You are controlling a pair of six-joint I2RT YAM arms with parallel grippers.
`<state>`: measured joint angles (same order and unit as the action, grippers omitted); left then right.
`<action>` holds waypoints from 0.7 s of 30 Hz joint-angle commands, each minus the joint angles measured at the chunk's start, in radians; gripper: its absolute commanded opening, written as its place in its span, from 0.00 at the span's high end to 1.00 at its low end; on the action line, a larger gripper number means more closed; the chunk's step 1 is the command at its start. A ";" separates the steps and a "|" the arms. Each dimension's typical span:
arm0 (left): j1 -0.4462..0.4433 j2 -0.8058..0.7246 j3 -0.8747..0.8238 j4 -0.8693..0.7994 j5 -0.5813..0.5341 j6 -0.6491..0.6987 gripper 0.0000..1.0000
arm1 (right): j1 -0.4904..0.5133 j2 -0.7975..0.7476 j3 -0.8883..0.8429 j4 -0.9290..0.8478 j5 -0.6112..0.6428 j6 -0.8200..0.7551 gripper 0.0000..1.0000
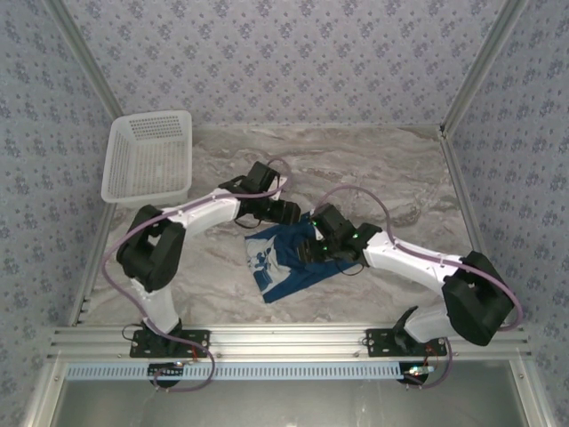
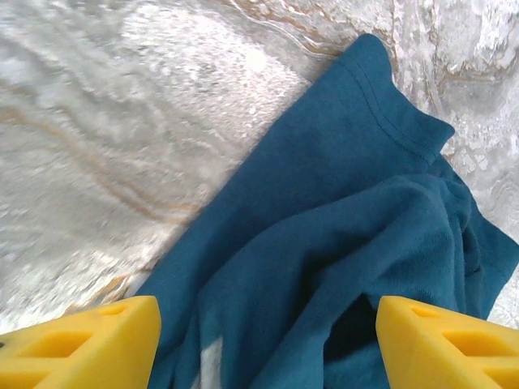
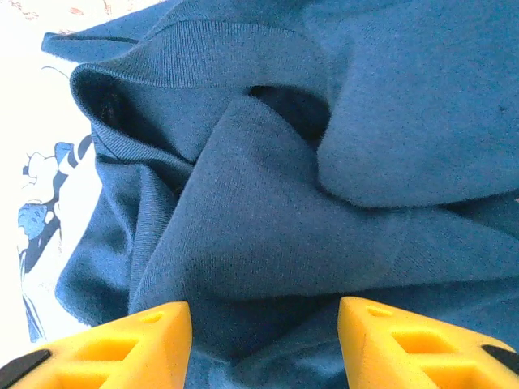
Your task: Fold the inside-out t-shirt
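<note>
The dark blue t-shirt (image 1: 283, 271) lies bunched up in the middle of the grey stone-look table (image 1: 400, 178). In the top view it is wider than tall, and one corner points to the bottom left. The cloth is soft and wrinkly, with a ribbed edge. A whitish print (image 1: 260, 258) is on its left side. The left gripper (image 2: 268, 348) hangs wide open over it. The right gripper (image 3: 263, 340) has a fold between its yellow fingers, but I cannot tell if it squeezes.

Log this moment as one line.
t-shirt: crumpled on table | left end effector: open, above its edge | right end effector: open, above bunched folds
</note>
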<state>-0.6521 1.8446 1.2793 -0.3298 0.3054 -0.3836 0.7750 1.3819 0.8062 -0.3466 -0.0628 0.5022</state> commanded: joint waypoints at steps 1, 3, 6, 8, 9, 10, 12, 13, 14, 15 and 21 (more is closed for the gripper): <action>-0.027 0.066 0.090 -0.065 0.064 0.058 0.31 | 0.007 0.026 -0.010 0.063 -0.026 0.039 0.47; -0.031 0.113 0.127 -0.088 0.066 0.066 0.33 | 0.010 0.031 -0.010 0.070 -0.028 0.042 0.47; -0.032 0.157 0.164 -0.100 0.071 0.064 0.39 | 0.026 0.031 0.000 0.066 -0.013 0.042 0.47; -0.032 0.173 0.181 -0.102 0.075 0.061 0.42 | 0.044 0.030 0.019 0.033 0.023 0.040 0.47; -0.032 0.178 0.187 -0.101 0.079 0.060 0.45 | 0.056 0.027 0.030 0.009 0.053 0.032 0.47; -0.031 0.182 0.191 -0.097 0.081 0.057 0.47 | 0.063 0.024 0.035 -0.001 0.068 0.030 0.47; -0.032 0.192 0.199 -0.097 0.090 0.057 0.50 | 0.077 0.013 0.040 -0.012 0.081 0.032 0.46; -0.032 0.196 0.202 -0.098 0.094 0.055 0.52 | 0.079 0.011 0.039 -0.008 0.079 0.035 0.46; -0.032 0.201 0.204 -0.098 0.096 0.055 0.55 | 0.084 0.010 0.039 -0.001 0.077 0.039 0.46; -0.031 0.204 0.206 -0.098 0.099 0.054 0.57 | 0.085 0.017 0.039 0.005 0.076 0.043 0.47; -0.030 0.218 0.210 -0.095 0.118 0.051 0.71 | 0.087 0.067 0.053 0.011 0.070 0.042 0.55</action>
<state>-0.6827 2.0369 1.4624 -0.4046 0.3920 -0.3416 0.8574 1.4265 0.8280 -0.3168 -0.0132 0.5343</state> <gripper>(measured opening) 0.306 0.477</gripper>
